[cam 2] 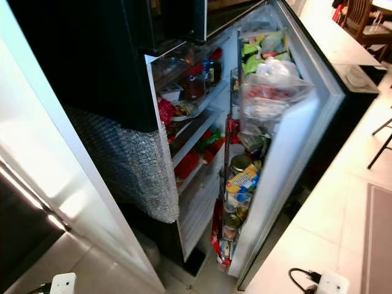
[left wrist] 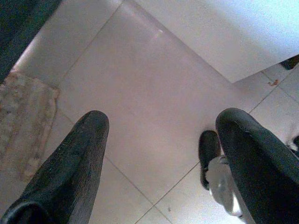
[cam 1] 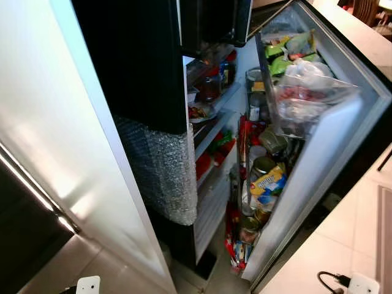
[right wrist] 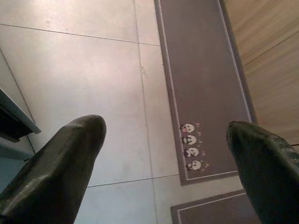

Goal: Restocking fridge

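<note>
The fridge stands open ahead, its dark cabinet on the left with a sheet of bubble wrap hanging over the near edge. The shelves hold jars, a bowl and red packets. To the right, the open door carries racks packed top to bottom: green packets and a clear plastic bag in the upper rack, jars and a yellow-blue packet lower down.

Handling judgement: the jars are probably rigid, heavy and breakable; grasp them around the body. The bags and packets look soft and light and likely deform under pressure; take them by a bunched edge. The racks are crowded, so anything pulled out may drag its neighbours along.

The left gripper hangs over the pale tiled floor with its fingers spread and nothing between them; a beige mat lies to one side. The right gripper is likewise spread and empty, above floor tiles and a brown runner printed with small panda figures.

The white piece with a black cable at near right is part of the robot's own right arm. A chair stands far right.
</note>
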Robot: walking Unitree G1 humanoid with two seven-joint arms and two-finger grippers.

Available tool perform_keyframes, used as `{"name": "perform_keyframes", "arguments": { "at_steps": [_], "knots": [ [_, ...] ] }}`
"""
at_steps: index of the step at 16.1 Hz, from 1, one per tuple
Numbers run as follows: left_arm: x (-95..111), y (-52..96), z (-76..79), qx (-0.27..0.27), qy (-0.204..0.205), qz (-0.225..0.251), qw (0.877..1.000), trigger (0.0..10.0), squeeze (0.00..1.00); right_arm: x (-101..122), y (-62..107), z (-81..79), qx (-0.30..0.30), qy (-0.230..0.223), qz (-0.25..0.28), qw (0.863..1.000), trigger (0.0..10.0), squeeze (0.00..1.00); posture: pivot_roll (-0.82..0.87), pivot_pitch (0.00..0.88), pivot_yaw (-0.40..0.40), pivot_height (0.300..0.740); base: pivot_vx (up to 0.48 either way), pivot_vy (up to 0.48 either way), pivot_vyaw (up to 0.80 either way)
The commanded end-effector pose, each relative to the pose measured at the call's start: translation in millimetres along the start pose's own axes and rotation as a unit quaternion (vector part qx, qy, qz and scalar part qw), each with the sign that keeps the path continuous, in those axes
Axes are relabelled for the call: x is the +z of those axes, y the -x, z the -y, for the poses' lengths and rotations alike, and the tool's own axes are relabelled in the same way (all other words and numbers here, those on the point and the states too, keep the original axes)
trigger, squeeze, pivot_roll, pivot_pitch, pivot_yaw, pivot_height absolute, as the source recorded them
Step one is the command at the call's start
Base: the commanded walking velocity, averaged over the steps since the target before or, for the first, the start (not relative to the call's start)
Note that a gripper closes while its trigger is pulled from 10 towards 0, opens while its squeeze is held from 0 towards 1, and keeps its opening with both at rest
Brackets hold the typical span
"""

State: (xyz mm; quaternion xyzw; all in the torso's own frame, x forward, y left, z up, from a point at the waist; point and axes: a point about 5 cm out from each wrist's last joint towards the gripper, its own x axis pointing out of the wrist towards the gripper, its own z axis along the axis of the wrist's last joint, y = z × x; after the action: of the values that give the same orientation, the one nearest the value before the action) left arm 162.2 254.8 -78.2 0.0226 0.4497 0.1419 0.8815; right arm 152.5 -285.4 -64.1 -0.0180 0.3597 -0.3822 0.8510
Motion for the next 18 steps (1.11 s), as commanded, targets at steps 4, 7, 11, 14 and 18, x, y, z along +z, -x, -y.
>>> {"name": "perform_keyframes", "arguments": {
  "at_steps": [4,7,11,14,18],
  "knots": [
    [-4.5,1.1,-5.2,0.008,-0.007,-0.005,1.000,10.0,0.00,28.4,-5.0,-7.9,0.053,0.009,0.068,0.996,10.0,0.00,-0.03,0.000,0.021,0.740,0.000,0.000,0.00],
    [-4.2,1.0,-4.9,0.009,-0.006,-0.004,1.000,10.0,0.00,38.0,-5.1,-12.8,0.083,0.025,0.096,0.992,10.0,0.00,-0.02,0.000,0.021,0.740,0.000,0.000,0.00],
    [-3.9,1.0,-4.7,0.008,-0.008,-0.004,1.000,10.0,0.00,78.8,-11.1,-12.7,0.104,0.016,0.166,0.980,10.0,0.00,-0.03,0.000,0.020,0.740,0.000,0.000,0.00],
    [-4.1,1.0,-4.3,0.006,-0.007,-0.004,1.000,10.0,0.00,104.3,-11.2,-16.1,0.113,0.007,0.209,0.971,10.0,0.00,-0.02,0.000,0.017,0.740,0.000,0.000,0.00],
    [-3.7,0.9,-4.5,0.007,-0.008,-0.003,1.000,10.0,0.00,133.0,-8.1,-24.5,0.135,-0.016,0.254,0.958,10.0,0.00,-0.02,0.000,0.023,0.740,0.000,0.000,0.00]
  ]
}}
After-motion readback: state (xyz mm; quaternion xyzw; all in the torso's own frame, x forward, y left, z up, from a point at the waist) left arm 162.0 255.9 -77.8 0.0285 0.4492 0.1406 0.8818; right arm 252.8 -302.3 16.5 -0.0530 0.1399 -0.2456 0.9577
